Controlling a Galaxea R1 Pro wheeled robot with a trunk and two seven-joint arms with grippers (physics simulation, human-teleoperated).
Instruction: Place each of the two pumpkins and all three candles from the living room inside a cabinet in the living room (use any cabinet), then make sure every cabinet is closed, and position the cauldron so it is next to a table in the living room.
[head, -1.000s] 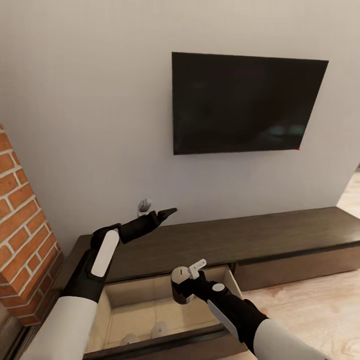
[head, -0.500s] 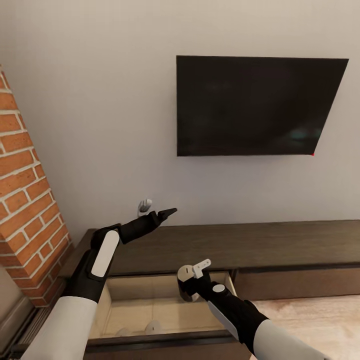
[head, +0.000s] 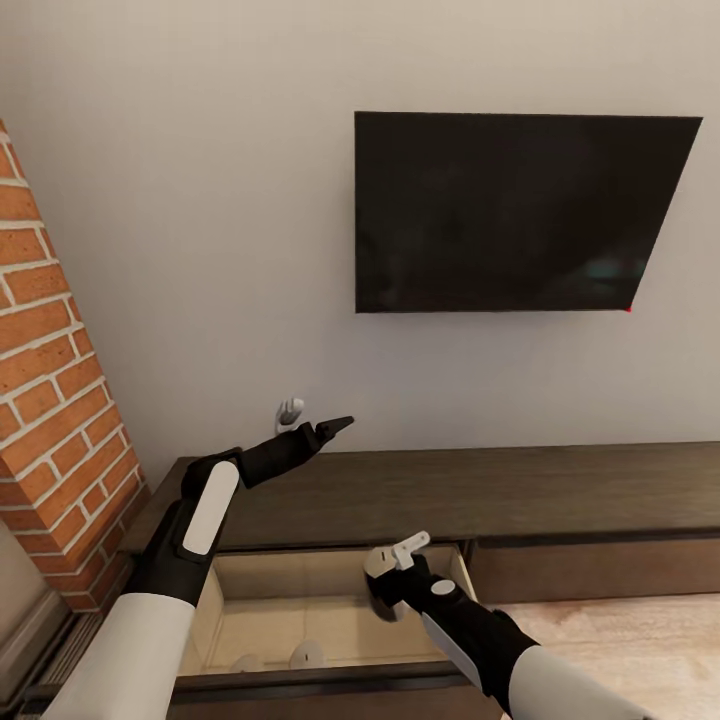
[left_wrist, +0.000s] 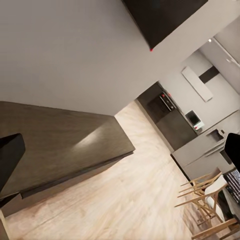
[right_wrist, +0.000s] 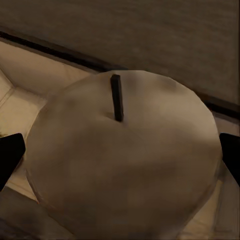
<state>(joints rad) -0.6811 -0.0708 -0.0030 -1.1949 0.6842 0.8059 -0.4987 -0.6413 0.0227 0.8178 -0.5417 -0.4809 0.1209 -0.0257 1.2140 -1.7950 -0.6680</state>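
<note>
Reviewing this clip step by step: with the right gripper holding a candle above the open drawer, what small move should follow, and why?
Probably lower the right gripper a little into the open drawer and release: the candle sits between its fingers above the interior, where two pale objects already lie.

Cabinet (head: 480, 495) sat low against the wall, flat top bare, left drawer (head: 320, 610) pulled open. Two pale candles (head: 305, 655) lay on the drawer floor near its front.
</note>
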